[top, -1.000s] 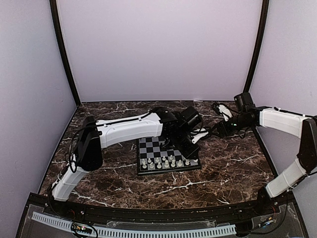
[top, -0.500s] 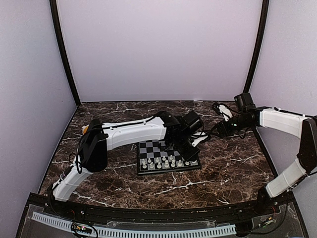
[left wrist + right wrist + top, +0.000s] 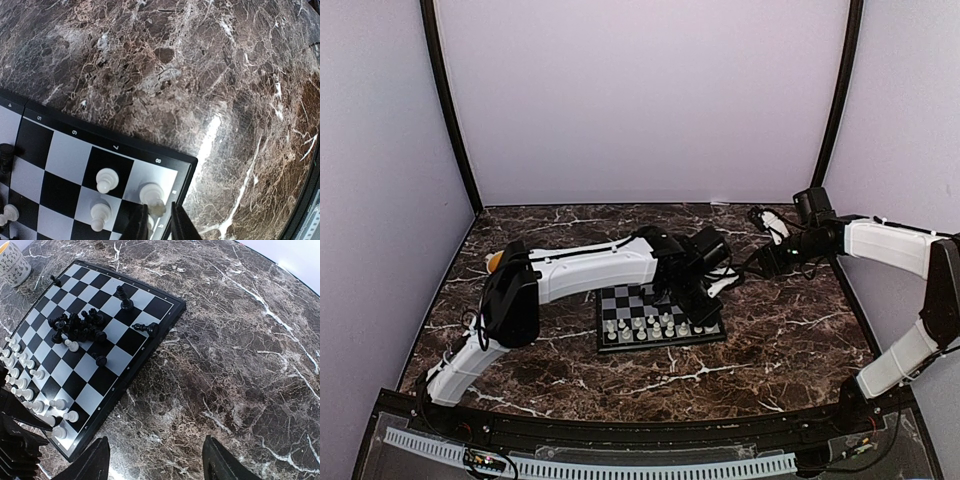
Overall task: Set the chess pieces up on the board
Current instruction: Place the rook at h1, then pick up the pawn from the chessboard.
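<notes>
The board (image 3: 620, 298) lies mid-table. White chess pieces (image 3: 640, 328) stand in rows along its near side. In the right wrist view the board (image 3: 112, 352) carries a heap of black pieces (image 3: 80, 326), and white pieces (image 3: 30, 385) stand in rows at its left. My left gripper (image 3: 159, 207) is over the board's corner (image 3: 187, 162), and its narrow jaws flank the head of a white piece (image 3: 150, 194) on the corner square. It also shows in the top view (image 3: 705, 305). My right gripper (image 3: 156, 440) is open and empty above bare table, right of the board.
A white patterned mug (image 3: 12, 257) stands beyond the board's left side, mostly hidden behind my left arm in the top view (image 3: 495, 259). The dark marble tabletop (image 3: 790, 330) spreads around the board. Purple walls close the back and sides.
My left arm's elbow has shifted a little right and back while its gripper stays over the board's near right corner. The right arm has not moved.
</notes>
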You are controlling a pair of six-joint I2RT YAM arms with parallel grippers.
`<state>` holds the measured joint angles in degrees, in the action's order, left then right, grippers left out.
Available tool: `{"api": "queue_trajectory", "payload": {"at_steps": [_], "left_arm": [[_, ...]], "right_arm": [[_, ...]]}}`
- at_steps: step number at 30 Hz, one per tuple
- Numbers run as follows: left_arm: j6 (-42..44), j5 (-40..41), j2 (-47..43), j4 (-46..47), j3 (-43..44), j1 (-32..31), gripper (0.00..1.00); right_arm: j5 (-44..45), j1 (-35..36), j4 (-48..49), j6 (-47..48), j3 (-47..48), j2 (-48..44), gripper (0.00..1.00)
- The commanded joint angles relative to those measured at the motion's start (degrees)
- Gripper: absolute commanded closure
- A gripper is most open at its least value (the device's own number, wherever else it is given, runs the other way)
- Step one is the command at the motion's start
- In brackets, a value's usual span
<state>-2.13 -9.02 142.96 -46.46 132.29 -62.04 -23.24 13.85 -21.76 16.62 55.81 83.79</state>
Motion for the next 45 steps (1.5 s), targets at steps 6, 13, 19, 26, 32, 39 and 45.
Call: {"api": "queue_trajectory", "payload": {"at_steps": [6, 13, 19, 26, 32, 39, 45], "left_arm": [[0.04, -0.64, 0.23, -1.99, 3.27, -0.27, 0.79], [0.12, 0.51, -1.38, -2.01, 5.31, -0.27, 0.72], [-2.3, 6.31, -6.26, -1.72, 5.46, 2.21, 0.64], [-11.83, 6.7, -6.73, -6.37, 4.64, 8.38, 0.68], [-13.83, 5.98, -6.64, -5.74, 1.56, 10.02, 0.72], [-14.72, 2.94, -5.64, -4.75, 1.21, 11.35, 0.77], [-14.84, 0.97, -3.94, -5.14, 1.3, 11.41, 0.8]], "right_arm": [[-1.08, -0.31, 1.98, -0.12, -0.65, -0.84, 0.35], [-1.13, -0.29, 1.86, -0.05, -0.66, -1.06, 0.35], [-1.11, -0.31, 2.07, -0.09, -0.75, -1.09, 0.35], [-0.89, -0.29, 2.18, 0.0, -0.84, -1.25, 0.35], [-0.97, -0.31, 2.21, 0.06, -0.89, -1.09, 0.35], [-0.84, -0.31, 2.21, 0.02, -1.01, -1.12, 0.35], [-0.96, -0.31, 2.16, 0.05, -0.87, -0.86, 0.35]]}}
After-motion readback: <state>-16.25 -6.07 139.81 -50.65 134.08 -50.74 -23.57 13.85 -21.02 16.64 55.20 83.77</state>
